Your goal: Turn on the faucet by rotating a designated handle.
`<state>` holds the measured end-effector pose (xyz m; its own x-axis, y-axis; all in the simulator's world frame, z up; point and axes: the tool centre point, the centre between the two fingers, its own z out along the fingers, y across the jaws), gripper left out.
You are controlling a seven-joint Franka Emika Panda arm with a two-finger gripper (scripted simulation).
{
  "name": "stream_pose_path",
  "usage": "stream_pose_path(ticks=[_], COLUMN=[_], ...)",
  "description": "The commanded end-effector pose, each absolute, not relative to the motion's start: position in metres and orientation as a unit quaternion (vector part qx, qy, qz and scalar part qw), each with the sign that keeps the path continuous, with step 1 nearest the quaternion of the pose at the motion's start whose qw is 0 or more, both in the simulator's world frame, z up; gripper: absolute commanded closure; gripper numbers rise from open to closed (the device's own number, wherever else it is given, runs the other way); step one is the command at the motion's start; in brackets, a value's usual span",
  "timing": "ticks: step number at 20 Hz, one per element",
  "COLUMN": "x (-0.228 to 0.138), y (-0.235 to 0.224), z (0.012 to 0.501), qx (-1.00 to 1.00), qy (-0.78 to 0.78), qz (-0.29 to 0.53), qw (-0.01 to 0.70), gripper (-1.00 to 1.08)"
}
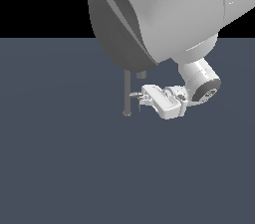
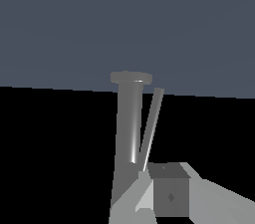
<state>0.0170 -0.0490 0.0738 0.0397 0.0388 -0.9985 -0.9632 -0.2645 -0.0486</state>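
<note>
The gripper [image 1: 141, 99] is tipped on its side and points toward the exterior view's left, right at the faucet [image 1: 127, 93]. Its small fingers reach the thin grey pole about halfway up. That is where the handle [image 1: 134, 95], a short flat grey bit, sticks out sideways from the pole. The fingers look like they are at the handle or touching it, but they are too small and bunched up to see if they are spread, pressed together, or pinching it, so I cannot tell. In the wrist view a blocky grey finger [image 2: 169, 193] sits very close to the faucet's pole [image 2: 130, 123], with a thin grey bar [image 2: 152, 126] running beside the pole. The pole ends in a small round foot [image 2: 131, 77] on the dark blue-grey floor [image 1: 60, 168]. The top of the faucet is hidden behind the big white robot arm [image 1: 164, 14], which fills the upper part of the exterior view. A short grey tube end [image 1: 141, 74] pokes out just below the arm.
</note>
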Motion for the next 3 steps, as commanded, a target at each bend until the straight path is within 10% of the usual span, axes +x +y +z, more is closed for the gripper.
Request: stream_pose_path(ticks=[1,3], x=[0.017,0.0182], y=[-0.049,-0.0488], z=[0.0315,0.0292], qx=[-0.555,-0.555], qy=[0.437,0.438], qz=[0.553,0.553], qw=[0.441,0.441], gripper=[1.08,1.08])
